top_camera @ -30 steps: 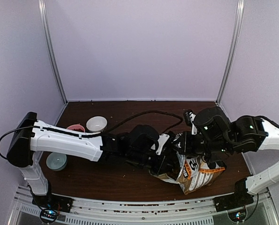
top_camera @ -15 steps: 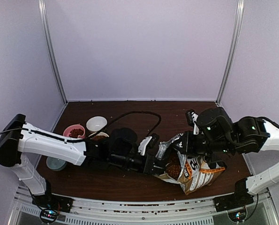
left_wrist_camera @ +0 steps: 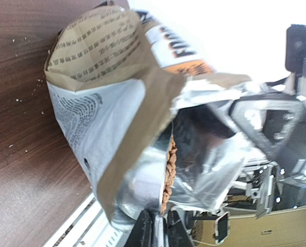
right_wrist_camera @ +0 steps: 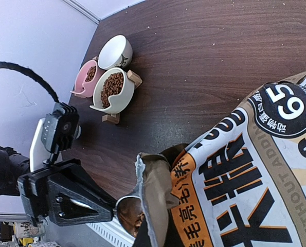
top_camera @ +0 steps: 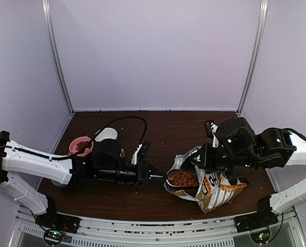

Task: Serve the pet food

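Note:
My left gripper (top_camera: 160, 176) is shut on the handle of a silver scoop (top_camera: 169, 177), which is heaped with reddish-brown pet food (top_camera: 183, 178) at the open mouth of the brown-and-white paper bag (top_camera: 222, 191). In the left wrist view the fingers (left_wrist_camera: 142, 231) pinch the handle, and the pet food (left_wrist_camera: 168, 164) shows edge-on against the bag's foil lining (left_wrist_camera: 106, 113). My right gripper (top_camera: 201, 156) is shut on the bag's upper rim (right_wrist_camera: 155, 185) and holds it open. The scoop (right_wrist_camera: 128, 213) shows beside that rim.
At the left stand a pink bowl (right_wrist_camera: 87, 77) with kibble, a white bowl (right_wrist_camera: 115, 51) and a cream bowl (right_wrist_camera: 111, 90) with kibble on a wooden stand. A pale blue bowl (top_camera: 59, 179) sits by the left arm. Crumbs dot the brown table (left_wrist_camera: 19, 128).
My left arm has drawn back to the left, bringing the scoop up out of the bag full of kibble. The right gripper has kept hold of the bag's rim.

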Motion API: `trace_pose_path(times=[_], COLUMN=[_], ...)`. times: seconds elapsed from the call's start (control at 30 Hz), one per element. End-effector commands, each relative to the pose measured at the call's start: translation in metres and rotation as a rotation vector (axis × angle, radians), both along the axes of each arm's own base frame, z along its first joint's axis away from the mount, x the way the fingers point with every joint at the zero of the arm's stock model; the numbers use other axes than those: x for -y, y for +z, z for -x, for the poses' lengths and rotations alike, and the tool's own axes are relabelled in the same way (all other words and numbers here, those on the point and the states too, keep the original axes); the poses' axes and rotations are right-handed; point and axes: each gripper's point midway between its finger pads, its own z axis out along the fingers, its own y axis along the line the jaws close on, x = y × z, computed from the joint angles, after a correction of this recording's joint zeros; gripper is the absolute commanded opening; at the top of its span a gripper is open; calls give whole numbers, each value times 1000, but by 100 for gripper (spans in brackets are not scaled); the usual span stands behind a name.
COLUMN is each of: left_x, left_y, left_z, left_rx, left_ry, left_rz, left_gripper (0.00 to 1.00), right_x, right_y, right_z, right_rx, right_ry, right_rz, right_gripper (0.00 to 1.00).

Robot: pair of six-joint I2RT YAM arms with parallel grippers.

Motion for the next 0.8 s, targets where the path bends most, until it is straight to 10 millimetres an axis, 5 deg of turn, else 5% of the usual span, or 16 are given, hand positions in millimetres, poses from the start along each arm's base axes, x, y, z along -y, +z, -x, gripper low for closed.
trace_pose_path(times=[0.0, 0.27, 0.77], left_x=[-10, -14, 24], left_y=[43, 51, 82], left_z=[-12, -9, -3], left_rx=[18, 30, 36], left_ry=[72, 65, -14], left_rz=[146, 169, 288], left_gripper=[0, 0, 0], right_x=[16, 14, 0], right_y=[10, 15, 10], right_z=[-13, -13, -14], right_rx=[55, 62, 49], right_ry=[-82, -83, -63], right_rz=[3, -11, -28], right_gripper=[0, 0, 0])
